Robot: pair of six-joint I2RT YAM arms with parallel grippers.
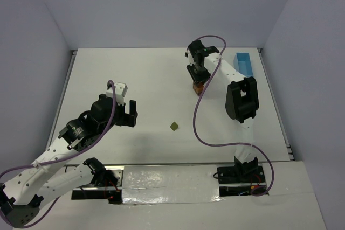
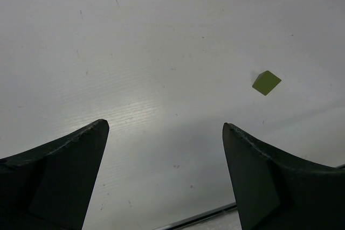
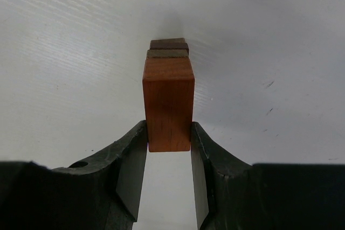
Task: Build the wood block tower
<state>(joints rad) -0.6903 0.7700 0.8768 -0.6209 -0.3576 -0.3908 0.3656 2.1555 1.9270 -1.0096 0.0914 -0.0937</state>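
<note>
My right gripper (image 1: 198, 79) is shut on an orange wooden block (image 3: 168, 100), both fingers pressed against its sides. Just beyond it in the right wrist view are a tan block (image 3: 167, 54) and a dark red block (image 3: 168, 43), stacked close together. I cannot tell whether the orange block touches them. From above, only an orange bit (image 1: 198, 88) shows under the gripper. An olive green block (image 1: 174, 126) lies alone on the table and also shows in the left wrist view (image 2: 266, 83). My left gripper (image 1: 129, 112) is open and empty, above bare table to the left of the green block.
A light blue rectangular tray (image 1: 245, 63) stands at the back right, near the right arm. The white table (image 1: 135, 74) has raised edges at left, front and right. A purple cable loops down from the right arm over the table.
</note>
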